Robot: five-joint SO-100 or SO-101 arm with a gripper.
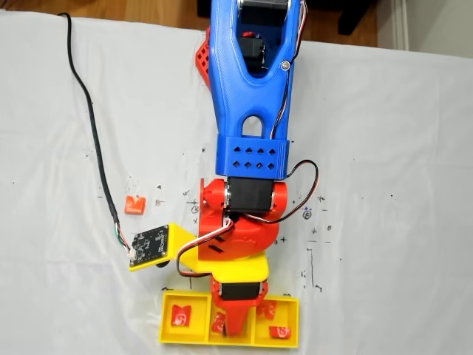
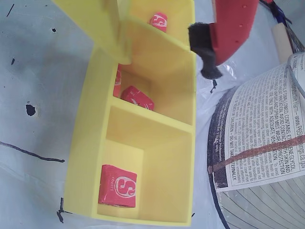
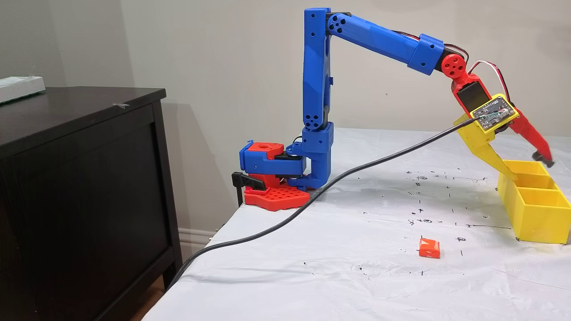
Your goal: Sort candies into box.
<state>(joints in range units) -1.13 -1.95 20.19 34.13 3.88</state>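
The yellow box (image 1: 184,339) (image 2: 80,157) (image 3: 535,218) lies near the table's front edge, three compartments in a row. My gripper (image 1: 231,316) (image 2: 167,66) (image 3: 530,168) hangs open and empty just above its middle compartment, yellow jaw on one side, red jaw with black pad on the other. In the wrist view one candy (image 2: 117,186) lies in the near compartment, two candies (image 2: 137,98) in the middle one, one half hidden by the box's side wall, and another candy (image 2: 158,21) in the far one. A loose orange-red candy (image 1: 134,205) (image 3: 429,248) lies on the white cover, well away from the box.
A black cable (image 1: 92,126) (image 3: 339,178) runs across the table to the wrist camera board (image 1: 150,245). A round printed container (image 2: 259,143) sits close beside the box. A dark cabinet (image 3: 80,178) stands off the table. Pen marks dot the cover.
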